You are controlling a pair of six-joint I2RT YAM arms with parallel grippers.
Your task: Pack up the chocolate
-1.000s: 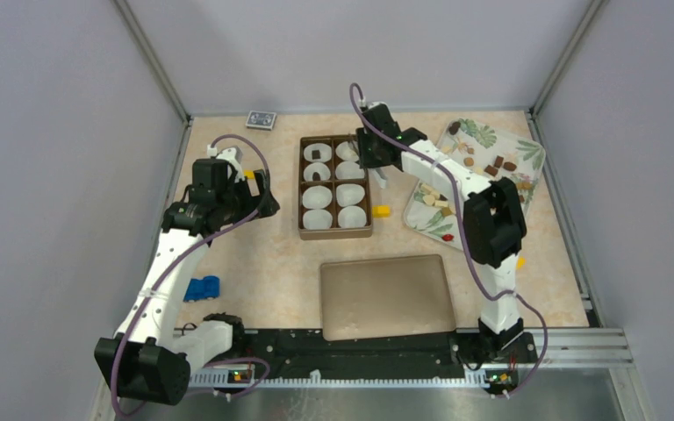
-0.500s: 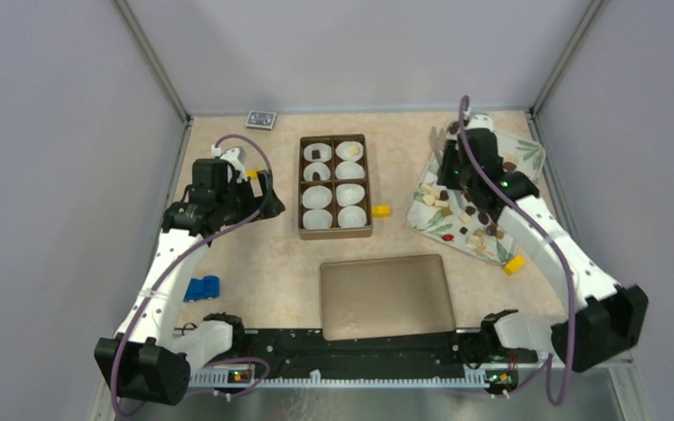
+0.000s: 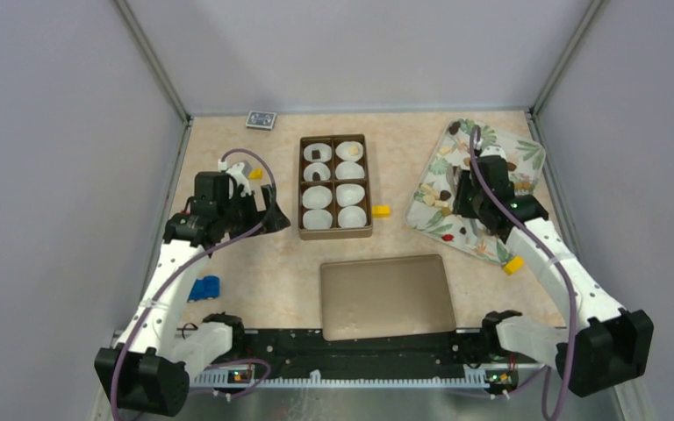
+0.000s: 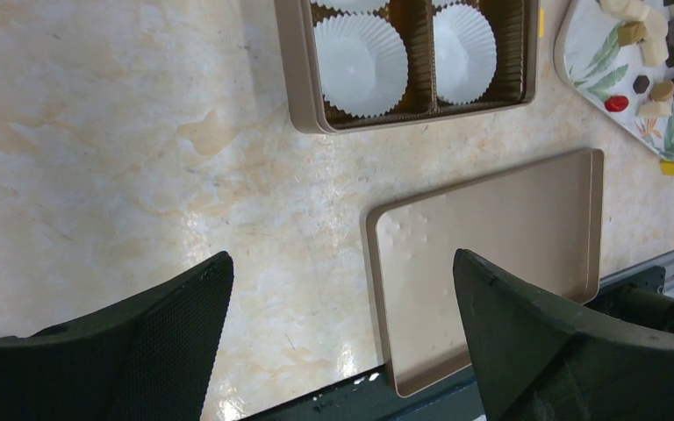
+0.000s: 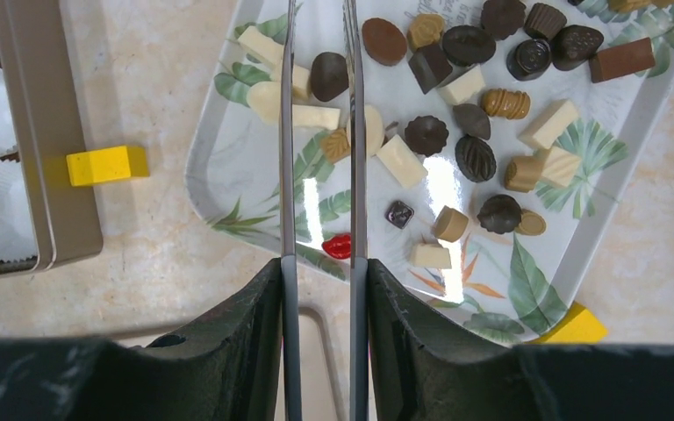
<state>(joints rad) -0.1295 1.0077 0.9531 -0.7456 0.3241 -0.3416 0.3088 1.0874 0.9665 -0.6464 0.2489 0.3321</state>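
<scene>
Dark, tan, cream chocolate on tray; right gripper narrowly parted, seemingly empty; left gripper spread wide.

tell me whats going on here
Two robot arms are packing chocolates into a box of paper cups. The right gripper hovers over the leafy tray, fingers slightly apart, nothing held. The left gripper hangs wide open over the table. Three far cups hold a piece; the rest look empty. The lid lies nearby.
</scene>
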